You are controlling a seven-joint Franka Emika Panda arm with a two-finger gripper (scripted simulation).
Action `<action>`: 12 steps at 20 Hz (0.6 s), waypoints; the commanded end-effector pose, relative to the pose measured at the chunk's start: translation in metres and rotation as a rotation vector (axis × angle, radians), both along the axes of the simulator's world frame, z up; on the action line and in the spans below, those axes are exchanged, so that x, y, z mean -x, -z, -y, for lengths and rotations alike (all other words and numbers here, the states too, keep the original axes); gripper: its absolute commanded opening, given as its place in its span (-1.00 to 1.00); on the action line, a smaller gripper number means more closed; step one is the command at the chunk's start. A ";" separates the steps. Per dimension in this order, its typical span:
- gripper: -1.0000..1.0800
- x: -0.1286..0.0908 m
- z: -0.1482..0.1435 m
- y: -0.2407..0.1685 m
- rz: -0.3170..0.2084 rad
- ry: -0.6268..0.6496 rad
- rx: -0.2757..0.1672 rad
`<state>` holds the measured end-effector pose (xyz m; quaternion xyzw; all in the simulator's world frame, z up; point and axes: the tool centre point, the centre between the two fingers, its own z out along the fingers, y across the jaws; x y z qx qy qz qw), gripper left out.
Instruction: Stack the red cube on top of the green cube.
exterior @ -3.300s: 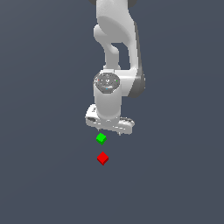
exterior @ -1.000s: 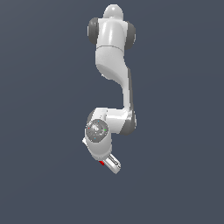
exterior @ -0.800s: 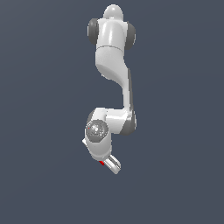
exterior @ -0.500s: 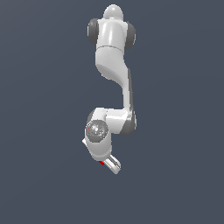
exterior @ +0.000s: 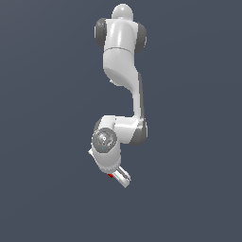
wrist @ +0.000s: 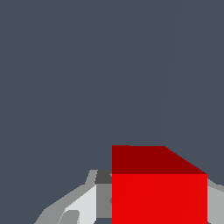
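Between my end effector's (wrist: 159, 205) fingers (wrist: 83, 205) sits the red cube (wrist: 159, 192), closed on and filling the wrist view's near field. From the exterior view only a red sliver (exterior: 110, 176) shows beside the end effector (exterior: 120, 176), low under the arm (exterior: 124, 85). I cannot see the green cube in either view, so my worry is placement: release off-centre and the red cube could tip or slide off the green one.
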<state>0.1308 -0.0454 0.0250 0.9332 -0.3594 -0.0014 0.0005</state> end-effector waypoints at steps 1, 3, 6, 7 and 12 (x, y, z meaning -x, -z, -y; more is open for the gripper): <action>-1.00 0.000 0.000 -0.009 0.002 0.000 0.000; -1.00 0.000 0.000 -0.020 0.002 0.000 0.000; -1.00 0.000 0.000 -0.043 0.002 0.000 0.000; -1.00 0.000 0.000 -0.051 0.002 0.000 0.000; -1.00 0.000 0.000 -0.082 0.003 0.000 0.000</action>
